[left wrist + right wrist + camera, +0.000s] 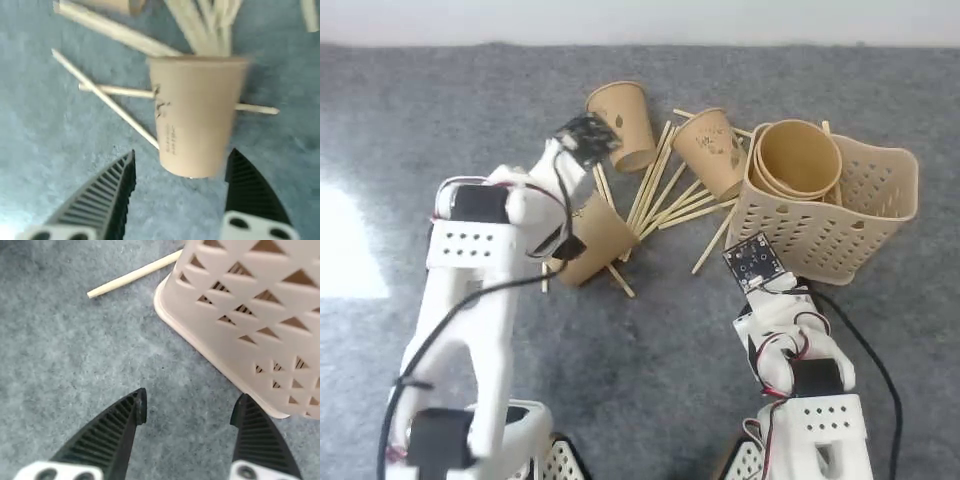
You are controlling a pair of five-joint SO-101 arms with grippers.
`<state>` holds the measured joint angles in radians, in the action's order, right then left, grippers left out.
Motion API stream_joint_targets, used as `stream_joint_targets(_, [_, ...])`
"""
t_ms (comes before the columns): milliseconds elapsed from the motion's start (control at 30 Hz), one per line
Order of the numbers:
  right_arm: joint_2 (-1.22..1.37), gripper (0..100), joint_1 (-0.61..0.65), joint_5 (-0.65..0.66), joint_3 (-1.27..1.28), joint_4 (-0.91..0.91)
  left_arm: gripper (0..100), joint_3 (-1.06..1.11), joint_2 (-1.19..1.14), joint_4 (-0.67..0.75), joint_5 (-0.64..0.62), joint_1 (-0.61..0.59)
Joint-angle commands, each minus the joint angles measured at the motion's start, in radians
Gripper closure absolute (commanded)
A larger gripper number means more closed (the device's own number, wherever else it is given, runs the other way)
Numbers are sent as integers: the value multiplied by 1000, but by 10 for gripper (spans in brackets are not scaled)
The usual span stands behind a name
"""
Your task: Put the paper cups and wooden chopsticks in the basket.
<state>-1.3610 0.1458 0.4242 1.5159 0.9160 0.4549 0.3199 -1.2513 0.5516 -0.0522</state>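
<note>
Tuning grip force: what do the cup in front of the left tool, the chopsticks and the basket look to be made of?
Cup: looks like matte brown kraft paper, with a dull wall and no shine.
Chopsticks: probably bare pale wood with no visible lacquer or sheen. Bamboo can't be ruled out.
Basket: seemingly moulded beige plastic, with smooth, even-coloured walls and crisp triangular cut-outs.

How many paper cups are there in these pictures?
4 at least: the far cup lying by the chopsticks, the middle cup lying beside the basket, the near cup at the left claw, and the basket cup, whose nested rims suggest more stacked inside.
</note>
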Motion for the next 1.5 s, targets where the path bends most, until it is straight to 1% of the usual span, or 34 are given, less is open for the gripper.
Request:
stream_joint_targets(0, [-12,719,-8,-6,-11,-13,709,82,2,215,-87,-38])
stream_joint_targets(67, [-12,719,-10,-6,-8,-13,709,128,12,270,-118,-32])
stream_joint_targets(233, [-12,719,-7,-6,-8,-13,709,229,23,279,-127,49])
stream_joint_targets(367, [-12,719,-7,-6,-11,-13,709,263,17,279,-121,61])
stream_joint_targets(400, [-12,719,-7,-6,-11,-13,709,263,14,278,-107,58])
stream_joint_targets(600, [-12,719,-7,-6,-8,-13,709,337,15,273,69,61])
stream_joint_targets(833, [-12,719,-7,-6,-8,-15,709,354,18,279,72,61])
stream_joint_targets(967, [-12,719,-7,-6,-8,-13,709,361,12,328,72,83])
stream_joint_targets(1200, [-12,719,-7,-6,-8,-13,710,410,12,334,87,178])
stream_joint_targets(1300, [-12,719,-7,-6,-12,-13,710,455,14,319,221,203])
stream_joint_targets(1433, [-12,719,-12,-6,-17,-13,710,493,14,224,440,196])
stream_joint_targets(1467, [-12,719,-12,-6,-21,-13,710,495,14,195,491,178])
